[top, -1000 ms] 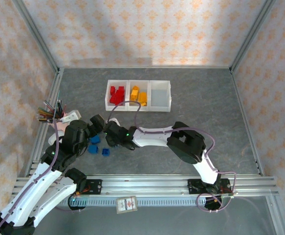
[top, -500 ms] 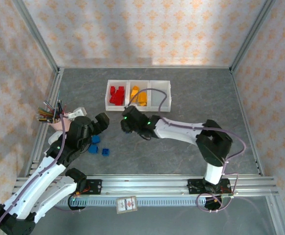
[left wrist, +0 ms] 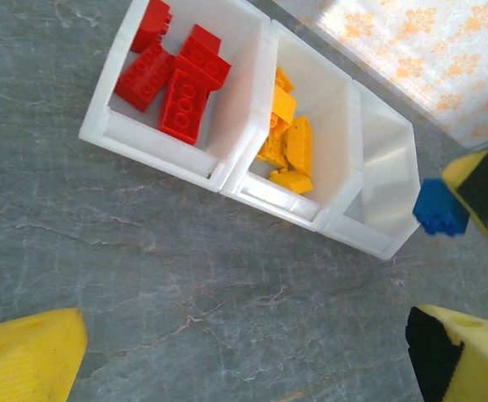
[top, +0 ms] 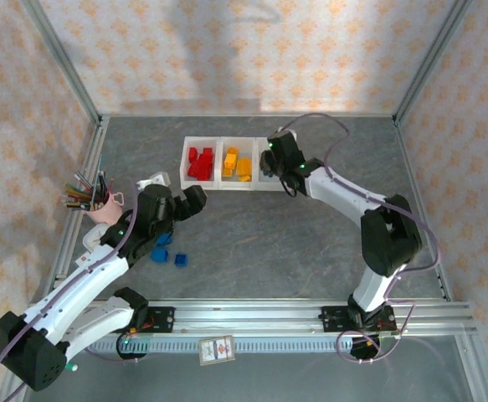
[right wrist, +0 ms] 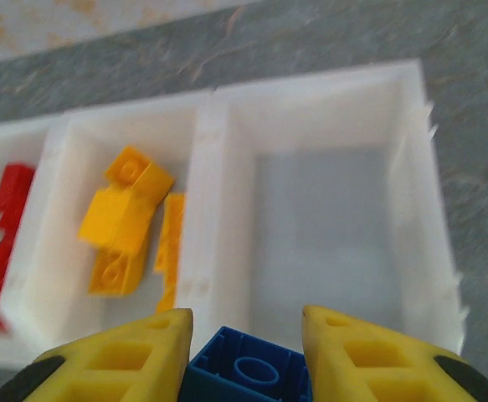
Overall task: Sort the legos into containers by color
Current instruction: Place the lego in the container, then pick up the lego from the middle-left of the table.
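Right wrist shows the blue lego (right wrist: 244, 373) pinched in right hand (right wrist: 244, 320).

Robot lab cell: aluminium frame (top: 252, 311), wallpaper-print panels (top: 252, 50), grey table (top: 310, 243).

A blue brick (right wrist: 244, 373), hollow underside showing, sits pinched between the jaws of the right gripper (right wrist: 245, 331). Just ahead of those jaws lie the containers (right wrist: 202, 209), a white row of three. The end bin is straight ahead, with orange-yellow legos (right wrist: 125, 219) in the middle one leftward and red legos (right wrist: 5, 226) farthest left.
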### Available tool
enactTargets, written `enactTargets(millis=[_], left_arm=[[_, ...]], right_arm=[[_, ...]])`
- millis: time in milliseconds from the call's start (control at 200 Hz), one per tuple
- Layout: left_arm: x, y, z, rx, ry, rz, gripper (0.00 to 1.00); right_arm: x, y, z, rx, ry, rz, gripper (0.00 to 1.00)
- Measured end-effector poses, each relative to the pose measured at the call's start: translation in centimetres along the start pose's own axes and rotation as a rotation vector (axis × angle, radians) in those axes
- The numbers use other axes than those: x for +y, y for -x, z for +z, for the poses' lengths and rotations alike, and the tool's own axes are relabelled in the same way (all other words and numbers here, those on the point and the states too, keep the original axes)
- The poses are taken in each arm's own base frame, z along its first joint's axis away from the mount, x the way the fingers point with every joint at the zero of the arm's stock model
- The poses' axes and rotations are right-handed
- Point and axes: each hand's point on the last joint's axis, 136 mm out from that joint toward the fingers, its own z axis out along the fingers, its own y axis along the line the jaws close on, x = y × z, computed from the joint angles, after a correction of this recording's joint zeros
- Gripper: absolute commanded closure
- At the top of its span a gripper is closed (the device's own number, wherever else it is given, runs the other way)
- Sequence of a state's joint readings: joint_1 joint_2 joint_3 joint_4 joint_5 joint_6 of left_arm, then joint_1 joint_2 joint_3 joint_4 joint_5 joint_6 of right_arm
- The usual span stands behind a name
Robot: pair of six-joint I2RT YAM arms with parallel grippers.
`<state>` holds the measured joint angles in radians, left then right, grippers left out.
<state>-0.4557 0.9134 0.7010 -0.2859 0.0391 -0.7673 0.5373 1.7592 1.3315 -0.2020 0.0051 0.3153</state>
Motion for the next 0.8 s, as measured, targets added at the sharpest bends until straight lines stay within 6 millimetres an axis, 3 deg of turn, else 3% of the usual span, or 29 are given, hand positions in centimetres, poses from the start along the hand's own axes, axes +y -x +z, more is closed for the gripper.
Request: enactTargets(millis=[105, 250, 350, 606, 701, 801], left_arm=[[-0.6, 0.1, 0.5, 0.004, -0.012, 0.009, 0.01], [-1.1, 0.6, 0.6, -0.005, -0.025, 0.015, 0.01], [-1.4, 0.9, 0.6, -0.014, -0.035, 0.013, 0.01], [-1.7, 1.3, 0.3, -0.029, -0.042, 0.024, 0.01], [-1.8, 1.7, -0.1, -0.045, -0.045, 0.025, 0.01], [-1.6, 2.2, -0.9, -0.070, -0.042, 0.024, 0.01]], right_arm=[[-1.1, 1.3, 2.4, -0.011, -0.040, -0.012, 0.63], [-1.4, 1.3, 5.3, 0.006, -0.074, -0.057, 0.55], [-1.3, 1.3, 6.3, 0.016, -0.087, -0.083, 0.48], [-0.9, 1.4, 5.9, 0.013, -0.073, -0.115, 0.42], [0.0, 0.7, 4.4, 0.011, -0.052, -0.136, 0.40], [2.3, -0.4, 2.0, 0.000, 0.005, -0.165, 0.39]])
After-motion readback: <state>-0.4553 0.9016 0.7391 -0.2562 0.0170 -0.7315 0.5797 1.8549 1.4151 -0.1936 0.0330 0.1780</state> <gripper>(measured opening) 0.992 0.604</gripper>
